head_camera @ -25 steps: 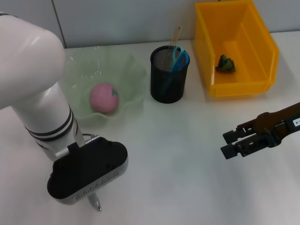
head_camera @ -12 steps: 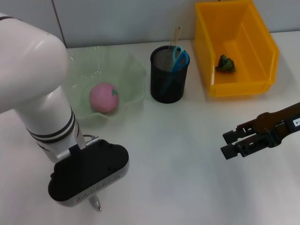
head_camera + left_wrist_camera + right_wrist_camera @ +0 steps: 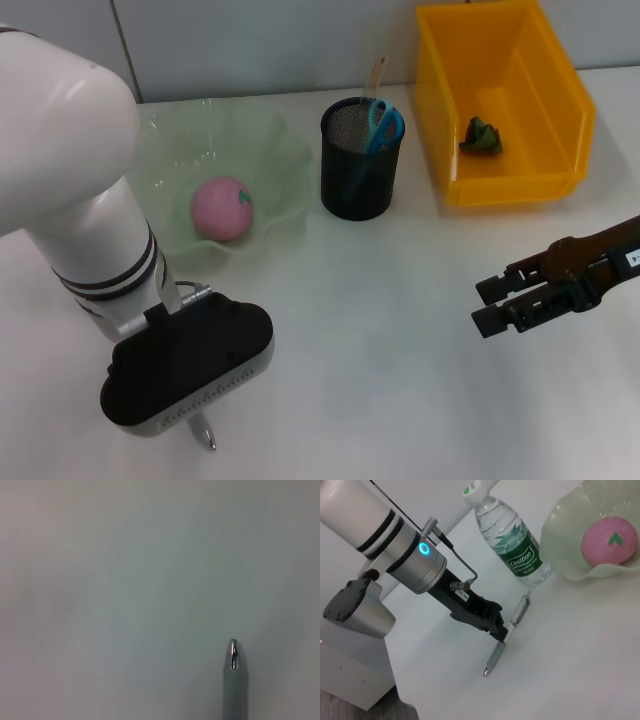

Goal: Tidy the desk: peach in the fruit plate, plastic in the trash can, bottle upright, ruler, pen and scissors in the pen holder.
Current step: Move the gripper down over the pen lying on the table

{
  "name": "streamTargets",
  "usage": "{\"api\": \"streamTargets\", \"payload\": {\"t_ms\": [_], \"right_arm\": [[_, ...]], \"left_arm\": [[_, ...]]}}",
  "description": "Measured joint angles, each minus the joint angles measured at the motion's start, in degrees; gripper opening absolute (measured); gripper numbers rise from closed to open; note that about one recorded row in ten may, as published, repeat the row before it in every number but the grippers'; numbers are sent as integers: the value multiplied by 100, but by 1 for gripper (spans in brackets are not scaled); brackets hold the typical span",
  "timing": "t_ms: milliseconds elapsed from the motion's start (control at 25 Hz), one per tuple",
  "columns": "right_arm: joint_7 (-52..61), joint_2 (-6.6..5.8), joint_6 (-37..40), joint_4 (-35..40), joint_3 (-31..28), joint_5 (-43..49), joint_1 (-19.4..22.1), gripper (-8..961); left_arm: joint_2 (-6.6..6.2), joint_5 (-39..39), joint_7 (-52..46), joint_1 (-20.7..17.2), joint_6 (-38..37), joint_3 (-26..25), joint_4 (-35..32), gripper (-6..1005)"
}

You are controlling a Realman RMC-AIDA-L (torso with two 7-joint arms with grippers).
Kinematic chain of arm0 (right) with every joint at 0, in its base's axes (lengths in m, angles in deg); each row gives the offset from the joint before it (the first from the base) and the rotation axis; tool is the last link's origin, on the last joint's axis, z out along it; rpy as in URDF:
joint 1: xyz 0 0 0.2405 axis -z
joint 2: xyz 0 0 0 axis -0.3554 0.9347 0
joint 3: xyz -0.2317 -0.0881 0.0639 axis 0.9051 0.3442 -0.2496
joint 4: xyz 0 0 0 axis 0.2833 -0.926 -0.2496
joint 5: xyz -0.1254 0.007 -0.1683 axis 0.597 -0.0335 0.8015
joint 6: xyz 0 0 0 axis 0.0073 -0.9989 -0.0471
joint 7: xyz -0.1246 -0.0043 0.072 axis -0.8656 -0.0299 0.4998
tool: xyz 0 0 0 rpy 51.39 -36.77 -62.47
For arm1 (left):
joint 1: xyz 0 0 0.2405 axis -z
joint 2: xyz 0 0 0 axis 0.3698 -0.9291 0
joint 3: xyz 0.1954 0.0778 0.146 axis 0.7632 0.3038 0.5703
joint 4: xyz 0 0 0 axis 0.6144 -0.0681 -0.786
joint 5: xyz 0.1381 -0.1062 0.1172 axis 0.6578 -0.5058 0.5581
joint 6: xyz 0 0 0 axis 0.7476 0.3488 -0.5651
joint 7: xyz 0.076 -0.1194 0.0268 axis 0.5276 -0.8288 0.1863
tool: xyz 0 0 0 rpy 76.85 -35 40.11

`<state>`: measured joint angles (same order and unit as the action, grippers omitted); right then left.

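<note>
While clenched in the left pincer (image 3: 499, 630), a slim silver pen (image 3: 506, 639), metal tip sideways.

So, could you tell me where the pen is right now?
The pen is held in the left gripper at the near left, tip just above the table, beside the bottle.

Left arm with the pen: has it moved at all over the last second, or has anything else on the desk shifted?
Barely. The left gripper, shut on the pen, wobbled slightly above the table and is back about where it was, pen tip still pointing sideways. The right gripper stayed put, jaws open. Peach, fruit plate, pen holder and trash can are unchanged.
</note>
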<state>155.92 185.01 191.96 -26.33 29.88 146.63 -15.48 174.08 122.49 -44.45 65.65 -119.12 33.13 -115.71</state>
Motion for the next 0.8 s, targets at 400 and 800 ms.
{"api": "streamTargets", "payload": {"t_ms": [400,800], "right_arm": [[61,-13,6,0,64,0,-25,765],[61,-14,-9,0,61,0,-26,765]], "left_arm": [[14,41,-198,-30,31,84,-103,1],[8,173,-375,-49,-53,257,-294,221]]}}
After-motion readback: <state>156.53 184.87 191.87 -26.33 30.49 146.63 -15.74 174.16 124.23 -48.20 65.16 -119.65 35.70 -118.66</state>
